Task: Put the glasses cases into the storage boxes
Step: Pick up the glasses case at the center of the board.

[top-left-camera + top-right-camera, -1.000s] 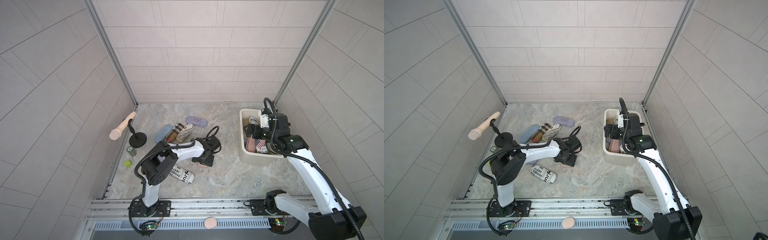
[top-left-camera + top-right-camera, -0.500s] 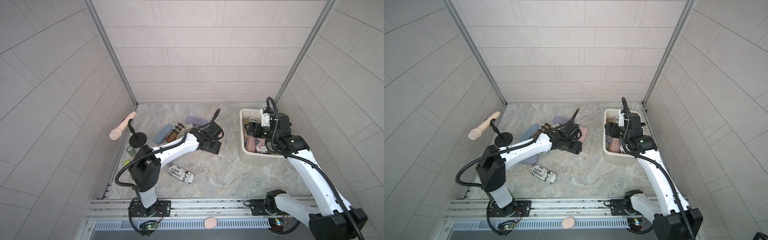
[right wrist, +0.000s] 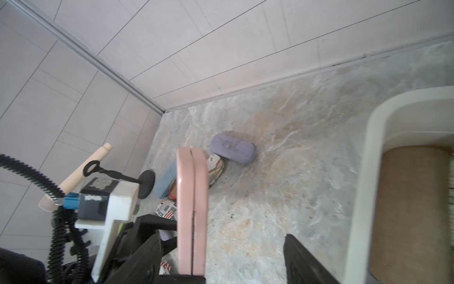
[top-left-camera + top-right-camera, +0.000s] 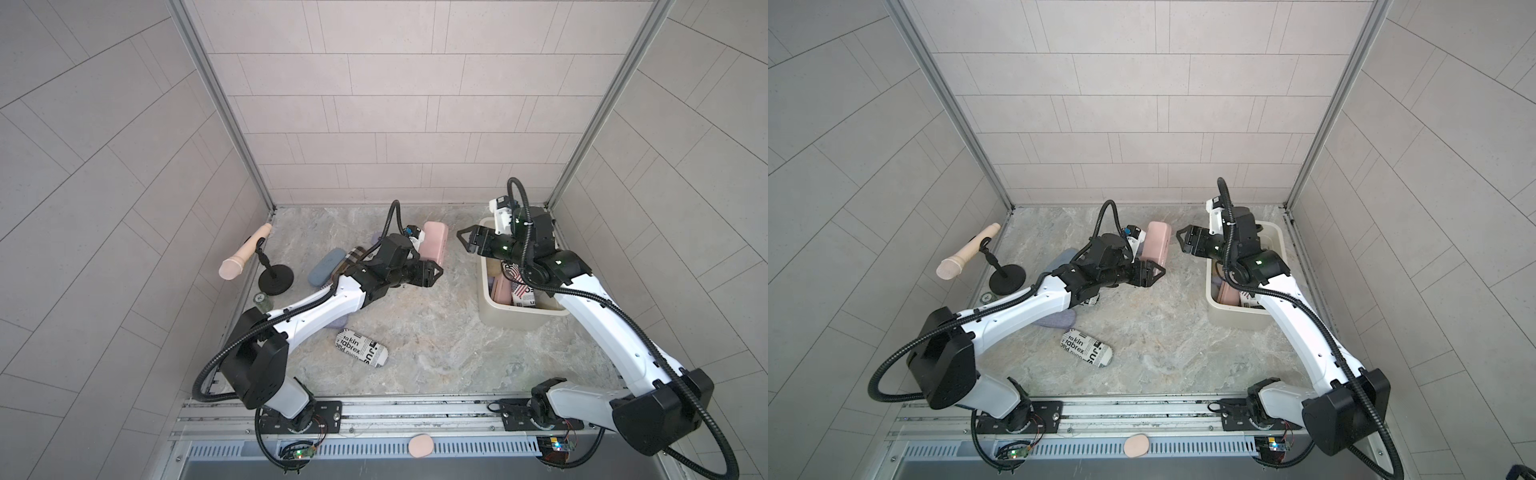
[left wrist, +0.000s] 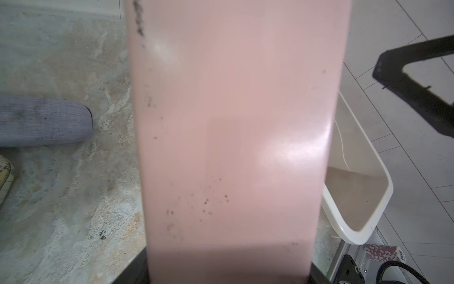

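In both top views the left claw (image 4: 430,266) (image 4: 1152,268) is clamped on one end of the pink case (image 4: 435,241) (image 4: 1156,243), which stands up out of it over the middle of the table (image 4: 436,345). The case is outside the cream tub (image 4: 492,320) (image 4: 1225,322) on the right. The right claw (image 4: 464,241) (image 4: 1183,241) hangs empty by the tub's far corner, facing the pink case across a small gap. Other cases already lie in the tub. A printed case (image 4: 361,353) lies alone on the table, and a blue case (image 4: 326,272) sits near the microphone stand (image 4: 274,280)

In the left wrist view the pink case fills the middle, with a dark finger (image 5: 132,270) beside its gripped end. A purple case (image 5: 44,121) lies on the table behind it, and the tub's rim (image 5: 383,177) shows past its other side

In the right wrist view the pink case stands on edge with its seam toward the camera. The right claw's fingers (image 3: 304,260) are spread wide with nothing gripped, and the tub's rim (image 3: 368,147) is just beside them
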Robot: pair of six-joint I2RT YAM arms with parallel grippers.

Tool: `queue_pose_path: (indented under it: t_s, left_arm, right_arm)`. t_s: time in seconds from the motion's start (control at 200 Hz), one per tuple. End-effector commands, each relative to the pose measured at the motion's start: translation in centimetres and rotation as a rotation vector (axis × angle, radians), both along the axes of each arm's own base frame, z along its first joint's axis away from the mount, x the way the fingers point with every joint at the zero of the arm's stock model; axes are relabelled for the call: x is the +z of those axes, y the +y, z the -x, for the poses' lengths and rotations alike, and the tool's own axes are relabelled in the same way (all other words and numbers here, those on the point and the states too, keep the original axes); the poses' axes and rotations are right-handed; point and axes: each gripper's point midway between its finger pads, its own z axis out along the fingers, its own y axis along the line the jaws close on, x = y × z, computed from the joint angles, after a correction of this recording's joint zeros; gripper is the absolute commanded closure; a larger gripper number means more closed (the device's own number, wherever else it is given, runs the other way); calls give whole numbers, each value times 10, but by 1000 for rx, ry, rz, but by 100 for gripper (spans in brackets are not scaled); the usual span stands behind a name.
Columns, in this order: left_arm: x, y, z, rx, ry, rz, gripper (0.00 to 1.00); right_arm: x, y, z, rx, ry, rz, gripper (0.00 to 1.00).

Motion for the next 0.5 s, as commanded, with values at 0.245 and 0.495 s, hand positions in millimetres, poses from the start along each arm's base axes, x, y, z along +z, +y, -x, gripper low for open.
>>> queue_pose_path:
  t_s: [0.245,0.495]
  left_arm:
    - [65,-2,5,-18,-128,222,40]
    - [68,2,3,-6,-129,239,39]
  right_arm:
    - [6,54,-23,75,-1,-27,29]
    - [1,67,-23,113,17,-35,42]
